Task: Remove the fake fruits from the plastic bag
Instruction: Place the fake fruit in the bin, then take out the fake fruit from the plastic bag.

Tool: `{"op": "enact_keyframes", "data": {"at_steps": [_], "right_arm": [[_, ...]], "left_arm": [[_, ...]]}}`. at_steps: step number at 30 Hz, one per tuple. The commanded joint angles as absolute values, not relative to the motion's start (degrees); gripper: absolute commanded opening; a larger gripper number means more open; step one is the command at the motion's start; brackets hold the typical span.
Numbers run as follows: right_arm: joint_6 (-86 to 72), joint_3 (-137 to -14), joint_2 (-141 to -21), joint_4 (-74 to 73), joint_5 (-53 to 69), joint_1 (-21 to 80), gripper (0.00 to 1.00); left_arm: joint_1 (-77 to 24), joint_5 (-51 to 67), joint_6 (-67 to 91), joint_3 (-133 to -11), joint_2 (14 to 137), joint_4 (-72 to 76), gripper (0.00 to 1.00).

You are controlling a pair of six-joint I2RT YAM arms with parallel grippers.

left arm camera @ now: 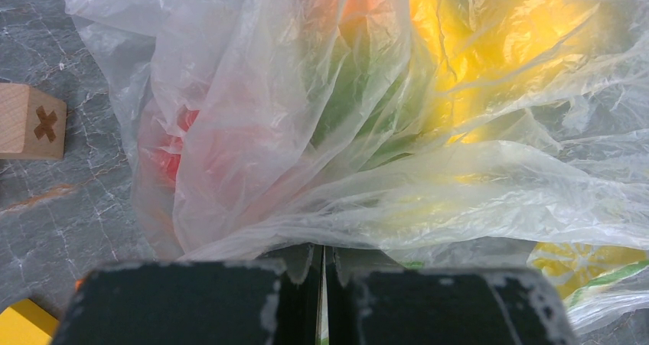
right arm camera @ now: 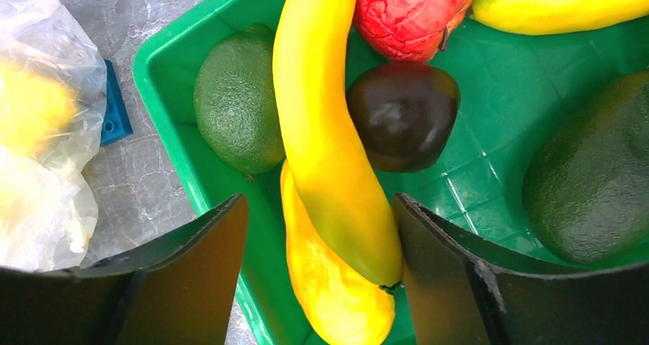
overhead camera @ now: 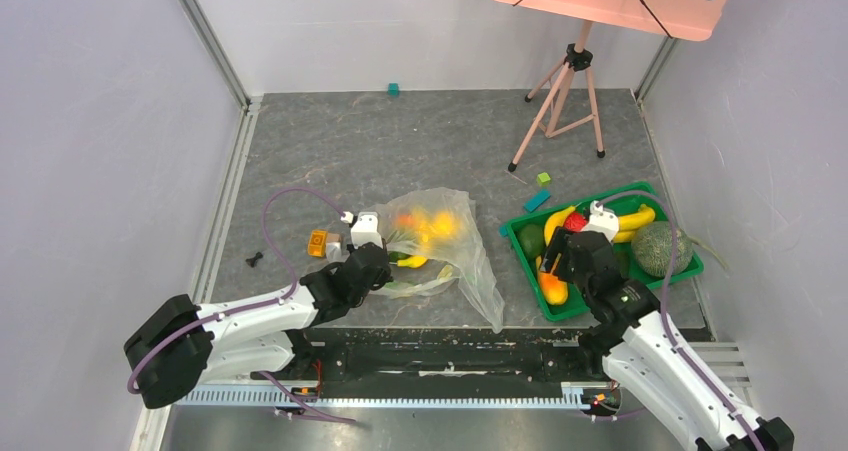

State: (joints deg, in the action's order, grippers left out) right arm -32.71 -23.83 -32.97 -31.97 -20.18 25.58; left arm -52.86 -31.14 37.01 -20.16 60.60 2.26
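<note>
The transparent plastic bag (overhead camera: 455,241) lies crumpled on the grey table, with yellow, orange, red and green fake fruits (overhead camera: 432,226) showing through it. My left gripper (overhead camera: 375,258) is at the bag's left end. In the left wrist view it (left arm camera: 324,255) is shut on a fold of the bag (left arm camera: 383,177). My right gripper (overhead camera: 563,261) is open over the green tray (overhead camera: 688,268). In the right wrist view it (right arm camera: 321,242) straddles a long yellow curved fruit (right arm camera: 321,123) that lies on a yellow-orange piece (right arm camera: 337,299), gripping neither.
The tray also holds a green oval fruit (right arm camera: 237,119), a dark plum (right arm camera: 402,115), a red fruit (right arm camera: 413,8), bananas (overhead camera: 632,221) and a melon (overhead camera: 655,246). An orange block (overhead camera: 318,243), blue block (overhead camera: 537,200) and green block (overhead camera: 543,179) lie around. A pink tripod (overhead camera: 560,101) stands behind.
</note>
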Motion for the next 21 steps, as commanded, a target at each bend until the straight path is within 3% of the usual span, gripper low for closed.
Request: {"op": "enact_keyframes", "data": {"at_steps": [1, 6, 9, 16, 18, 21], "right_arm": [[-32.78, -25.33, -31.82, -32.76, -23.89, 25.23, 0.75], [-31.45, -28.4, -31.32, -35.2, -29.67, 25.24, 0.9], [-29.22, -30.31, -32.1, -34.53, -30.18, 25.31, 0.92], [-20.97, -31.79, -37.53, -18.81, -7.56, 26.64, 0.86], [-21.16, -32.23, -39.95, -14.95, -6.97, 32.54, 0.85], [-21.14, -35.57, -44.82, -12.1, -15.64, 46.53, 0.85]], "left_arm": [[-53.0, -31.76, 36.02, -21.88, 60.13, 3.82, 0.02], [-52.99, -31.82, 35.99, -21.88, 60.09, 3.82, 0.02], [-53.0, -31.98, 35.81, -21.89, 59.99, 3.87, 0.02], [-53.0, -31.99, 35.8, -22.06, 60.09, 3.87, 0.02], [-52.95, -32.08, 35.75, -21.94, 59.88, 3.86, 0.02], [-53.0, -32.3, 35.8, -21.71, 59.53, 3.86, 0.02]]}}
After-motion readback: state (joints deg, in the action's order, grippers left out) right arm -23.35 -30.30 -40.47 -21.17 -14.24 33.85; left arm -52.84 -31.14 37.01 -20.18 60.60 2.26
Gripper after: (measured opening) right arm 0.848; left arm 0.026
